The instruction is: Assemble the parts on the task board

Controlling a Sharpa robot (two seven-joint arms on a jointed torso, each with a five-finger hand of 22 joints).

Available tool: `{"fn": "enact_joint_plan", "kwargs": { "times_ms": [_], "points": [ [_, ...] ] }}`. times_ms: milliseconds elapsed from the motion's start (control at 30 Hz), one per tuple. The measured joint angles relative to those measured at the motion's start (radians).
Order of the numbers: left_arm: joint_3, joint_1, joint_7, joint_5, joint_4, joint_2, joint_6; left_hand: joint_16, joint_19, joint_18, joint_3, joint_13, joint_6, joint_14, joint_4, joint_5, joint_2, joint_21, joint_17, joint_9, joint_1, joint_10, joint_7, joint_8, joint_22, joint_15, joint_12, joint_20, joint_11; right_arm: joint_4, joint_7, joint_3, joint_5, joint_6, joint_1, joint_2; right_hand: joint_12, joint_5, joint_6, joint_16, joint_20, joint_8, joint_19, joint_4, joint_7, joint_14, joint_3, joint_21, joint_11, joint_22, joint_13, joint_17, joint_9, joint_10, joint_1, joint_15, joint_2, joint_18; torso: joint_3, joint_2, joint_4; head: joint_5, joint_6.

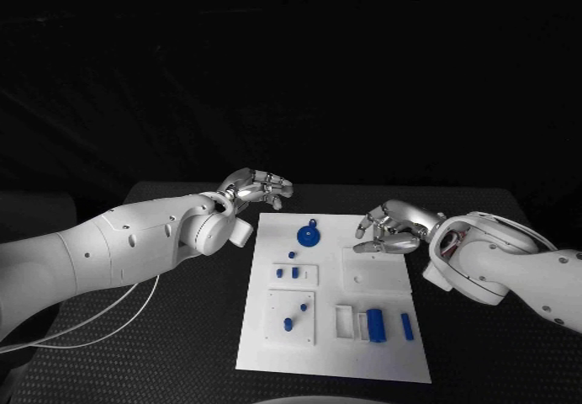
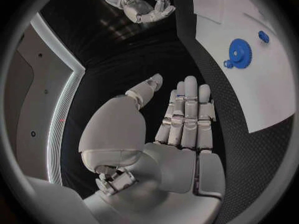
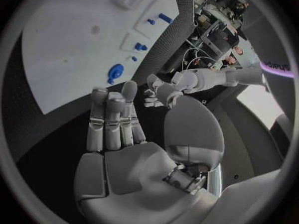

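Black and finely dimpled, the table (image 1: 182,337) spreads under the smooth white task board (image 1: 273,341), a flat rectangular plate lying between my arms. My left hand (image 1: 257,187) hovers off the board's far left corner, silver fingers straight and together, holding nothing. My right hand (image 1: 394,227) hangs over the board's far right edge, fingers loosely apart, also empty. A round toothed blue gear (image 1: 309,235) lies on the board's far end; a blue cylinder (image 1: 376,325) and smaller blue pegs (image 1: 288,324) sit in recessed white holders nearer me.
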Motion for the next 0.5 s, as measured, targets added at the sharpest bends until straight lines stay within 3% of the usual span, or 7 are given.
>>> {"fn": "enact_joint_plan", "kwargs": {
  "times_ms": [167,233,333,500],
  "points": [
    [0.0,0.0,0.0,0.001,-0.003,-0.001,0.001,0.0,0.0,-0.001,0.0,0.0,0.0,0.0,0.0,0.0,0.0,0.0,0.001,0.0,0.0,0.0,0.0,0.0,0.0,0.0,0.0,0.0,0.0,0.021,-0.134,-0.008,0.074,0.144,0.001,-0.041,0.187,0.0,0.006,0.072,-0.026,0.005,0.026,0.061,-0.009,0.011,0.015,0.054,-0.004,-0.003,0.159,0.048,0.025,-0.004,-0.074,-0.01,0.026,-0.014,0.0009,0.0,-0.0005,-0.025,0.006],
    [0.0,0.0,0.0,0.002,-0.004,0.0,0.001,-0.004,0.0,-0.001,0.0,0.0,0.0,0.0,0.0,0.0,0.0,0.0,0.001,0.0,0.0,0.0,0.0,0.0,0.0,0.0,0.0,0.0,0.0,0.04,-0.191,-0.022,0.103,0.196,0.001,-0.063,0.209,0.0,0.007,0.079,-0.03,0.006,0.03,0.067,-0.009,0.014,0.02,0.063,-0.004,-0.003,0.179,0.055,0.031,-0.004,-0.086,-0.013,0.037,-0.016,0.0009,0.0,-0.0007,-0.032,0.007],
    [0.0,0.0,0.0,0.002,-0.005,0.002,0.001,-0.004,0.0,-0.002,0.0,0.0,0.0,0.0,0.0,0.0,0.0,0.0,0.001,0.0,0.0,0.0,0.0,0.0,0.001,0.0,0.0,0.0,0.0,0.062,-0.258,-0.038,0.135,0.245,0.0,-0.094,0.225,0.0,0.007,0.086,-0.03,0.006,0.03,0.067,-0.01,0.014,0.02,0.073,-0.004,-0.003,0.196,0.062,0.04,-0.004,-0.098,-0.013,0.047,-0.016,0.0004,0.0,-0.0007,-0.043,0.004],
    [0.0,-0.001,0.0,0.004,-0.01,0.005,0.002,-0.004,0.0,0.001,0.0,0.0,0.0,0.0,0.0,0.0,0.0,0.0,0.002,0.0,0.0,0.0,0.0,0.0,0.001,0.0,0.0,0.0,0.0,0.095,-0.327,-0.068,0.169,0.277,0.001,-0.117,0.239,0.0,0.016,0.099,-0.033,0.012,0.033,0.073,-0.019,0.02,0.021,0.091,-0.004,-0.003,0.216,0.073,0.055,-0.004,-0.144,-0.016,0.061,-0.017,-0.0002,0.0,-0.0008,-0.058,0.001]
  ]
}}
